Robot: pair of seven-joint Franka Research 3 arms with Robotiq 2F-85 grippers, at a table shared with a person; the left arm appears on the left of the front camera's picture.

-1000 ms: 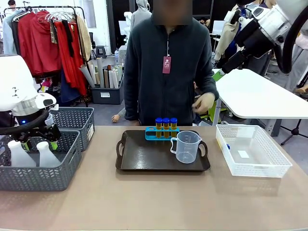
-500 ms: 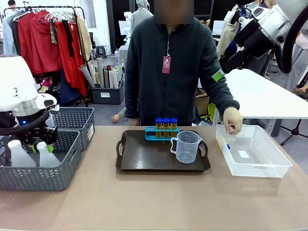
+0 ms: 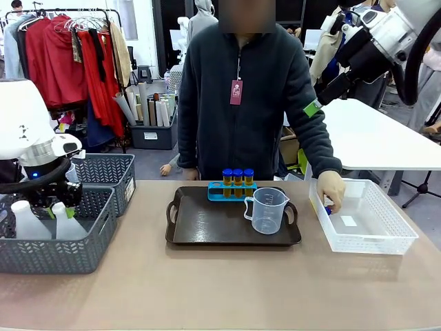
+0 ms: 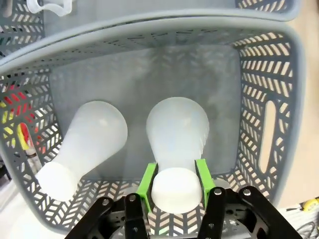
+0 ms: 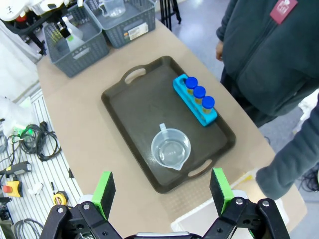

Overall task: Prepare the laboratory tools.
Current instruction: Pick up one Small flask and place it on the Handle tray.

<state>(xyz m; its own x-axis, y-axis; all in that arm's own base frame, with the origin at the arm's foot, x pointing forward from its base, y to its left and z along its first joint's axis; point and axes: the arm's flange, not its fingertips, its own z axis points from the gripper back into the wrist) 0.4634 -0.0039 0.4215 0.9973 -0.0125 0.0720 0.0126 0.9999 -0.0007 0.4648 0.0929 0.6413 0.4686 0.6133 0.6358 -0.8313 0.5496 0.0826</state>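
L gripper (image 4: pixel 175 174) pads clamped on flask (image 4: pixel 177 127) neck, in grey basket (image 4: pixel 269 99) at table's 9 o'clock. Prob light, slick, squashy plastic; neck's your best hold. R gripper (image 5: pixel 162 191) jaws apart, empty.

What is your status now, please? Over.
Left gripper jaws shut on conical flask neck, in grey basket. Right gripper open, high to right of tray. Person's hand at white mesh basket, away from flask.

My white rounded arm shells (image 3: pixel 24 114), black left gripper (image 4: pixel 174 169), silver screws (image 4: pixel 218 191) at its joints, bright green pads (image 4: pixel 148 179), blue wrist light (image 3: pixel 33 174).
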